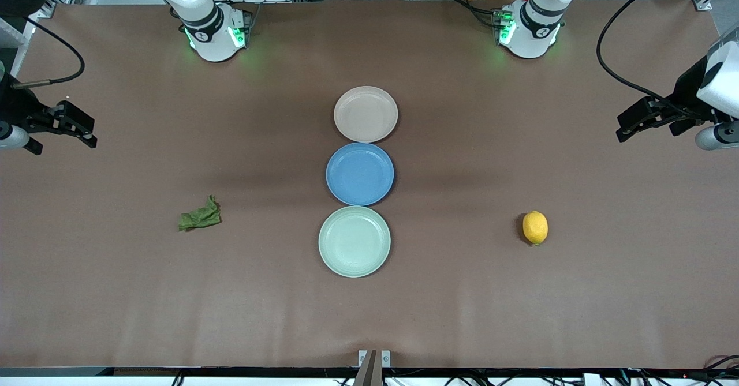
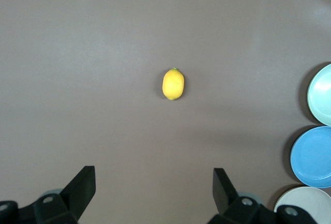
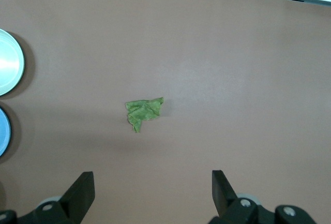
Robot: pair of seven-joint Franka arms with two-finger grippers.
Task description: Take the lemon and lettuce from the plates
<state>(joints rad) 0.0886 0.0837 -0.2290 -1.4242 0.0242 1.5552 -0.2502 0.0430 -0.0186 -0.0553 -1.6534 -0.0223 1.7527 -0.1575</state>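
Note:
The lemon (image 1: 535,227) lies on the bare table toward the left arm's end, and shows in the left wrist view (image 2: 173,84). The lettuce (image 1: 200,216) lies on the bare table toward the right arm's end, and shows in the right wrist view (image 3: 143,113). The beige-pink plate (image 1: 365,114) and the mint green plate (image 1: 354,241) hold nothing. My left gripper (image 1: 626,129) is open and empty, up over the table's left-arm end. My right gripper (image 1: 86,132) is open and empty, up over the right-arm end.
A blue plate (image 1: 359,173), holding nothing, sits between the two other plates in a row down the table's middle. The robot bases stand along the table edge farthest from the front camera. A black cable (image 1: 612,40) hangs by the left arm.

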